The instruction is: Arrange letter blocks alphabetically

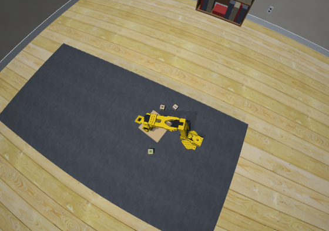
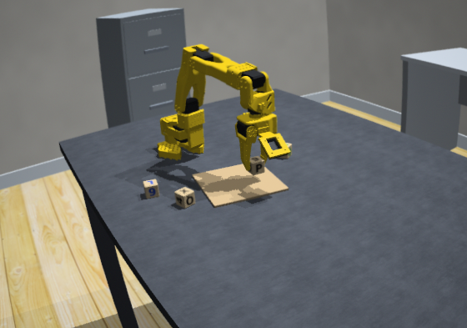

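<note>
The yellow arm (image 2: 221, 67) arches over the dark grey table top (image 2: 333, 228) and points its gripper (image 2: 255, 161) straight down at the far right corner of the tan mat (image 2: 233, 188), near the middle of the exterior view. The claw is clamped on the P block (image 2: 258, 167), a wooden cube with a black P on the side facing the camera; it sits at the mat's edge, and whether it rests on the mat or hangs just above cannot be told. Its top face is hidden by the gripper.

In the lower left of that view, off the mat, stand two more cubes close together: the 9 block (image 2: 151, 188), with a blue mark on top and a 9 on its side, and the O block (image 2: 185, 197), just beside the mat's left corner.

In the top view the fourth cube, the green-marked block (image 1: 150, 151), lies below the mat (image 1: 157, 135) on the table, well apart from the other two (image 1: 162, 107) (image 1: 175, 106), which sit above the arm.
</note>
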